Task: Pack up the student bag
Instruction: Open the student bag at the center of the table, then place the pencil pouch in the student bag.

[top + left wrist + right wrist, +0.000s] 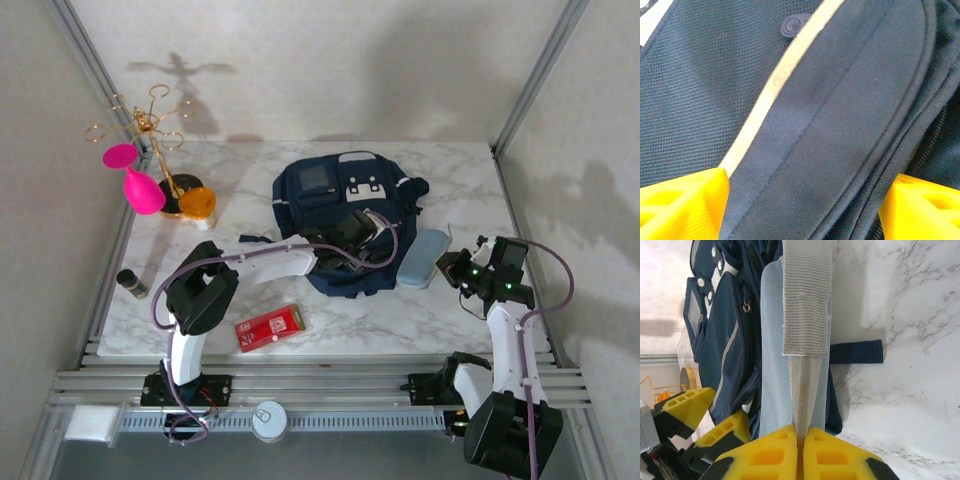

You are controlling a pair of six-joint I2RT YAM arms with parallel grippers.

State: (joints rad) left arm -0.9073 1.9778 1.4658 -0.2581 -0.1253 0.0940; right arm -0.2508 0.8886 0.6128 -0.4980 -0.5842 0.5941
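Two grippers: the left gripper [358, 228] hangs over the student bag [340, 195] in mid-frame of the overhead view; the right gripper [455, 265] sits right of centre.
Student bag: lies on the marble table [240, 190], centre and slightly toward the top of the overhead view, front patches facing up.
Left fingers: set wide apart in the bottom corners of the left wrist view, one finger [682, 205] at lower left, the other at lower right, clamping nothing.
Under the left gripper: navy bag fabric crossed by a pale stripe [780, 80], with a dark snap [792, 25] near the top edge.
Right fingers: pressed together at the bottom of the right wrist view, pinching a grey-white webbing strap [805, 315].
Webbing strap: runs up the middle of that frame along a pale blue case [772, 365].
Pale blue case: touching the bag's right side in the overhead view.
Dark strap [857, 351]: flat on the marble, right of the case in the right wrist view.
Red box [270, 327]: lower centre, below the bag.
Upper left: gold stand [150, 125], pink glass [140, 185], orange cup [197, 203].
Left edge: small dark bottle [132, 283].
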